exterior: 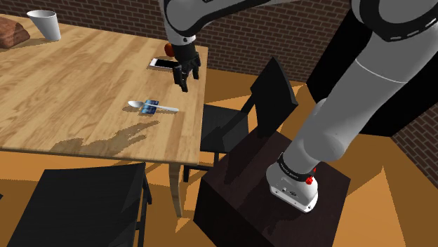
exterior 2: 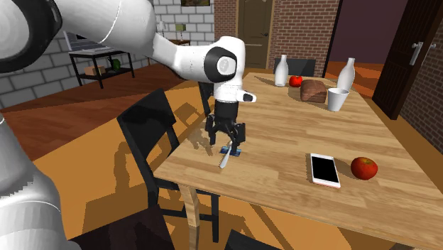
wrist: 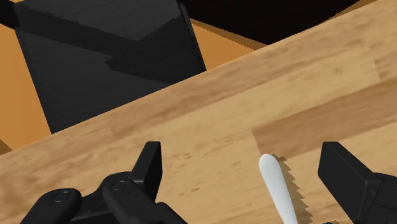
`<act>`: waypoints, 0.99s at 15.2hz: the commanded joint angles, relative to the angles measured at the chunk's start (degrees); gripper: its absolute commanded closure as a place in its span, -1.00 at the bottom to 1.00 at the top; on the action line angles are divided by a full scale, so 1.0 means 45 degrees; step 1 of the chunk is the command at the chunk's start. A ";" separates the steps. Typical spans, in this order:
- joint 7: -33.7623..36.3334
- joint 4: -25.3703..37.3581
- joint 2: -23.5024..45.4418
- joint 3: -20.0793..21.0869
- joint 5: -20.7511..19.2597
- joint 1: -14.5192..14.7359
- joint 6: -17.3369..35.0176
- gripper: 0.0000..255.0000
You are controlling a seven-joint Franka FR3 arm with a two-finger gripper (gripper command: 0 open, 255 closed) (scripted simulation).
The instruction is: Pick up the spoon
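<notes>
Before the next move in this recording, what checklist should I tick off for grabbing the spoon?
1. Gripper open: ok, fingers stand apart.
2. Spoon lying flat on the table: ok.
3. Spoon handle between the fingers in the wrist view: ok.
4. Handle centred: not ok, it lies nearer one finger.
5. Fingers touching the spoon: not ok, nothing clasped yet.
6. Phone clear of the spoon: ok.

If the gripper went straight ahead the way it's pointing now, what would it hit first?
Probably the spoon: its pale handle end lies inside the open gripper, off-centre. The fingertips themselves would land on the wooden table either side of it, though the height left is hard to judge.
</notes>
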 commanded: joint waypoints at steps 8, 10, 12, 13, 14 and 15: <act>0.0521 0.3822 0.4307 0.0690 -0.1406 0.1059 0.0207 -1.00; 0.0579 0.4820 0.5273 0.0762 -0.1743 0.1366 0.0095 -1.00; 0.0606 0.4762 0.5358 0.0748 -0.1769 0.1380 0.0234 -1.00; 0.0634 0.4686 0.5426 0.0739 -0.1790 0.1382 0.0375 -1.00; 0.0662 0.4609 0.5494 0.0731 -0.1812 0.1384 0.0516 -1.00; 0.0690 0.4544 0.5569 0.0722 -0.1836 0.1387 0.0653 -1.00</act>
